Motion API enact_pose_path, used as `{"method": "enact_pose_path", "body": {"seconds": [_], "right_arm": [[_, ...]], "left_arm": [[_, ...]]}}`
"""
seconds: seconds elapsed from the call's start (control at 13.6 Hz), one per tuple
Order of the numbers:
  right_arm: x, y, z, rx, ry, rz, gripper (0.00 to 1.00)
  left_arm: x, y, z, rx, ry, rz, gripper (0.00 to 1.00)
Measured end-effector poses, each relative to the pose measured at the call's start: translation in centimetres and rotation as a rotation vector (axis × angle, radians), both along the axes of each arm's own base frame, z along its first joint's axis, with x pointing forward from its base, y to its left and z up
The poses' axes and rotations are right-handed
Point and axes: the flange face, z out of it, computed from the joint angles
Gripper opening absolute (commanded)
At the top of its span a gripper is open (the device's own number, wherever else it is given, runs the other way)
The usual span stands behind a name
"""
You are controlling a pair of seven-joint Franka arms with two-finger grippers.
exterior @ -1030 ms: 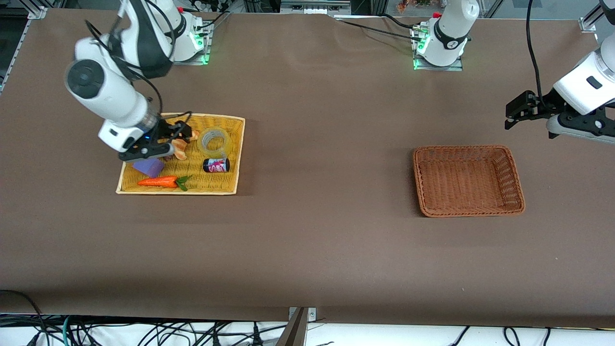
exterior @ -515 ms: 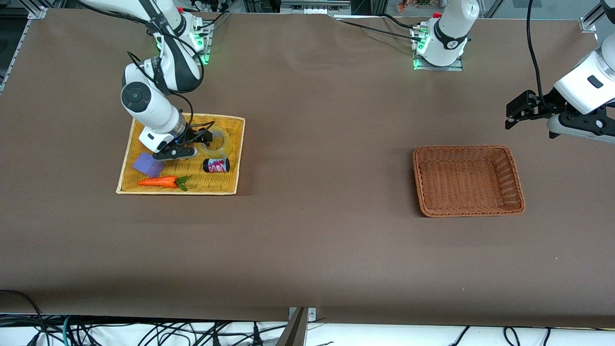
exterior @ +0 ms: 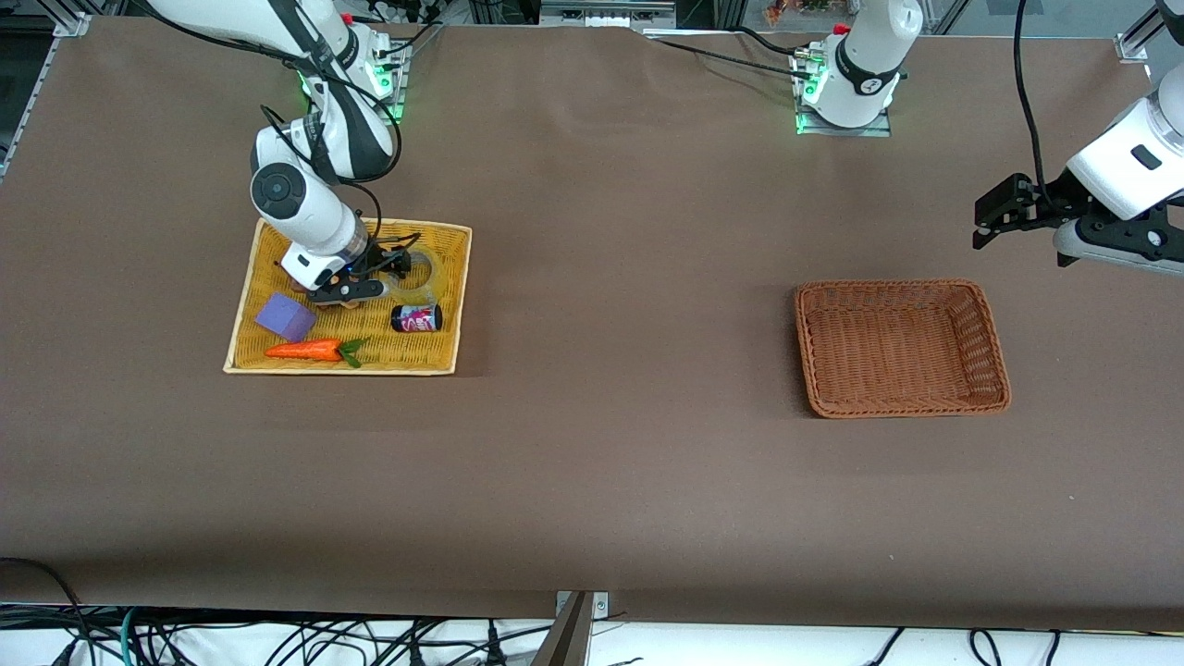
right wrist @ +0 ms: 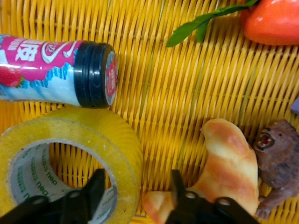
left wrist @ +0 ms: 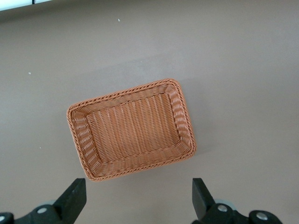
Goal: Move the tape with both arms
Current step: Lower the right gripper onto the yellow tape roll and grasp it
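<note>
Since a second ago the right claw (exterior: 400,268) has moved a little sideways from above the croissant toy to the tape (exterior: 421,275), and has dropped low onto it; the left arm has not moved.

From the front, the tape lies flat in the yellow tray at the right arm's end of the table (exterior: 610,462), in the tray's corner toward the table's middle and farther from the camera. Just nearer the camera than the roll lies a small pink-labelled bottle (exterior: 416,318), and nearer again a toy carrot (exterior: 310,350). The left claw (exterior: 994,215) waits in the air over bare table at the left arm's end, farther from the camera than the brown wicker basket (exterior: 990,342).

From the left wrist, the left claw (left wrist: 135,198) stands wide open with nothing in it, and the basket (left wrist: 180,116) lies below with nothing inside.

From the right wrist, the right claw (right wrist: 135,189) is parted and straddles the wall of the tape (right wrist: 112,140): one finger (right wrist: 96,186) sits in the roll's hole, the other (right wrist: 177,186) outside, between the roll and the croissant toy (right wrist: 229,163). It has not closed on the wall. A brown bear figure (right wrist: 278,158) touches the croissant, the bottle (right wrist: 56,74) lies beside the roll, and the carrot (right wrist: 275,21) shows at the edge.
</note>
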Motion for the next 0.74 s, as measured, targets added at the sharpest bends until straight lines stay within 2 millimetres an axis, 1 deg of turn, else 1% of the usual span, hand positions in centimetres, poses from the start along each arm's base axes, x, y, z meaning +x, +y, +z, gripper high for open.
{"method": "enact_pose_path", "body": {"seconds": [0.29, 0.44, 0.59, 0.66, 0.74], "right_arm": [[0.1, 0.3, 0.1, 0.001, -0.006, -0.023, 0.0], [0.3, 0.8, 0.6, 0.005, -0.016, -0.027, 0.0], [1.1, 1.8, 2.2, 0.007, -0.023, -0.022, 0.0], [1.7, 2.8, 3.8, 0.006, -0.022, -0.017, 0.0], [2.2, 4.4, 5.8, 0.005, -0.017, -0.011, 0.0]], "left_arm": [[0.0, 0.0, 0.0, 0.0, 0.0, 0.0, 1.0], [0.0, 0.0, 0.0, 0.0, 0.0, 0.0, 1.0], [0.0, 0.0, 0.0, 0.0, 0.004, 0.001, 1.0], [0.0, 0.1, 0.0, 0.0, 0.005, 0.001, 1.0], [0.0, 0.0, 0.0, 0.0, 0.005, 0.001, 1.0]]}}
